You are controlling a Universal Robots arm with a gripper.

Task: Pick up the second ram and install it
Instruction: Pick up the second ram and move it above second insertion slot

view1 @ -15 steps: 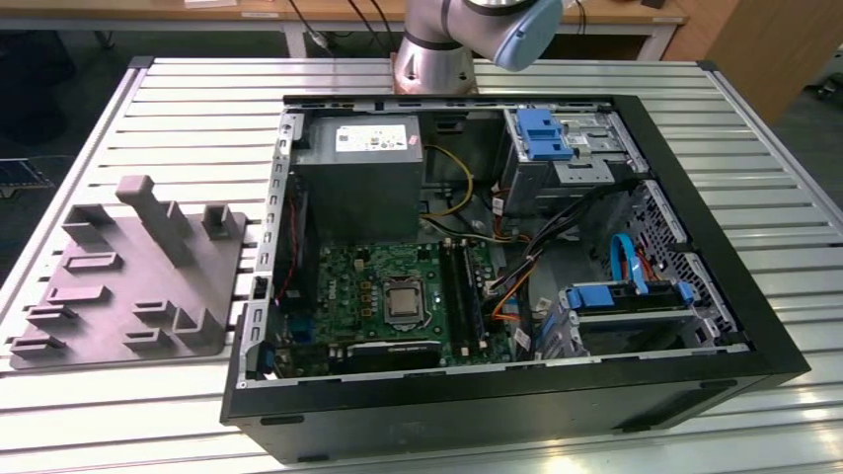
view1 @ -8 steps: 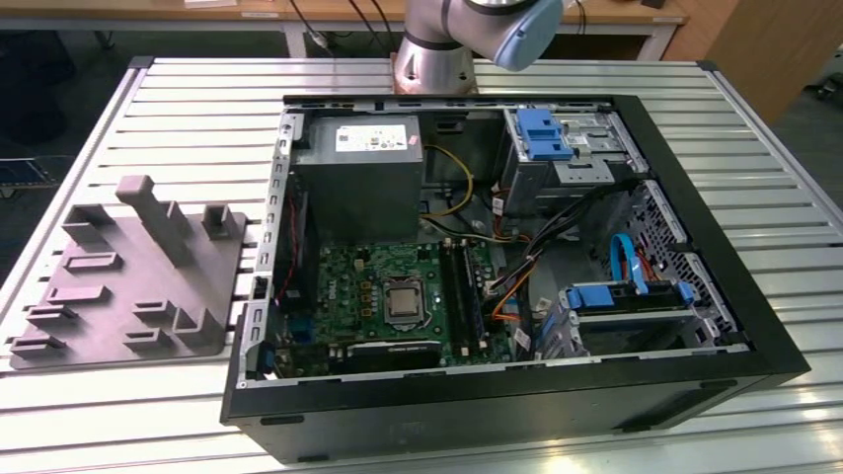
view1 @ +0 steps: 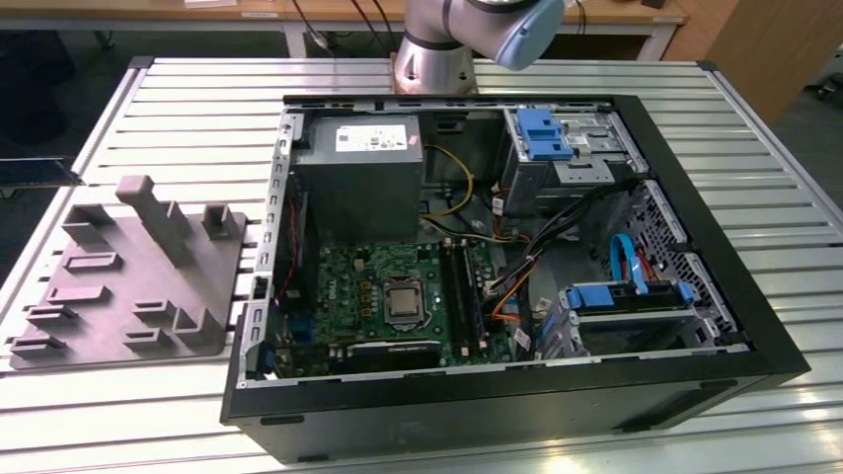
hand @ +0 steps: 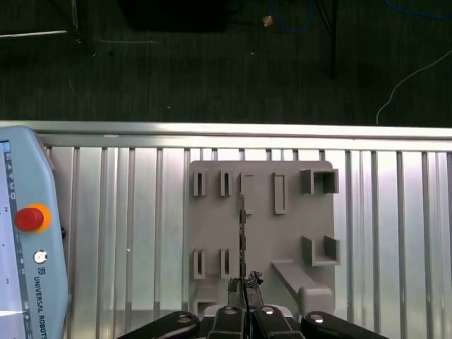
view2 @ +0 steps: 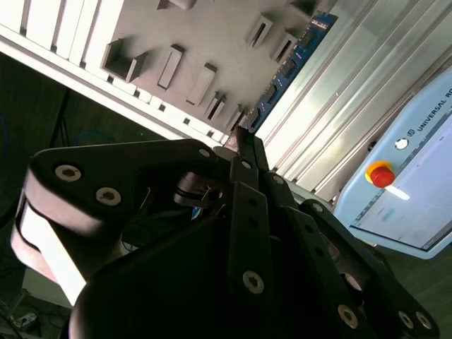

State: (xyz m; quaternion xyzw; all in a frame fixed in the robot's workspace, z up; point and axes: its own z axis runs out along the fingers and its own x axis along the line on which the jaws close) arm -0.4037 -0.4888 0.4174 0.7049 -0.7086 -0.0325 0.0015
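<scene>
The second ram shows edge-on as a thin dark strip running out from my gripper, which is shut on its end. In the second wrist view the ram shows a blue board face with black chips beyond the fingertips of the gripper. It hangs in the air over the grey slotted holder block. At the exterior view's far left edge, the ram pokes into the picture, above and beside the holder block.
An open computer case lies on the slatted metal table, with the green motherboard and its long black slots inside. Cables, blue drive brackets and a power supply crowd the case. A teach pendant lies on the table.
</scene>
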